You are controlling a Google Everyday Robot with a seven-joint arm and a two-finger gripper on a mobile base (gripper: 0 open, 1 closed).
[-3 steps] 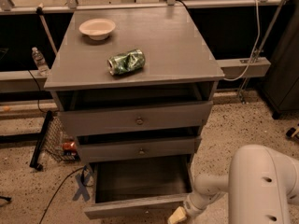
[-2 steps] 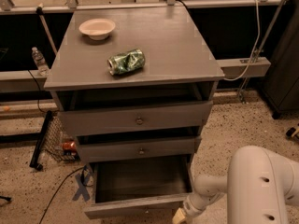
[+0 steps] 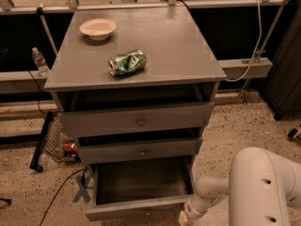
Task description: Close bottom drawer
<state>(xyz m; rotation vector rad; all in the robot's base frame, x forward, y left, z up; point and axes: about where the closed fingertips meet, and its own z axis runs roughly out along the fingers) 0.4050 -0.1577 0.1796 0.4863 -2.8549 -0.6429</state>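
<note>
The grey cabinet (image 3: 136, 69) has three drawers. The bottom drawer (image 3: 141, 182) is pulled far out, its empty inside showing; its front edge (image 3: 136, 209) lies near the frame's bottom. The middle drawer (image 3: 141, 150) and top drawer (image 3: 138, 120) stand slightly out, each with a round knob. My gripper (image 3: 184, 217) is at the frame's bottom edge, beside the right end of the bottom drawer's front. My white arm (image 3: 263, 187) fills the lower right corner.
A white bowl (image 3: 98, 28) and a crushed green can (image 3: 127, 62) lie on the cabinet top. A water bottle (image 3: 39, 61) stands at the left. A black frame and wire basket (image 3: 52, 140) sit on the floor left of the cabinet, with cables nearby.
</note>
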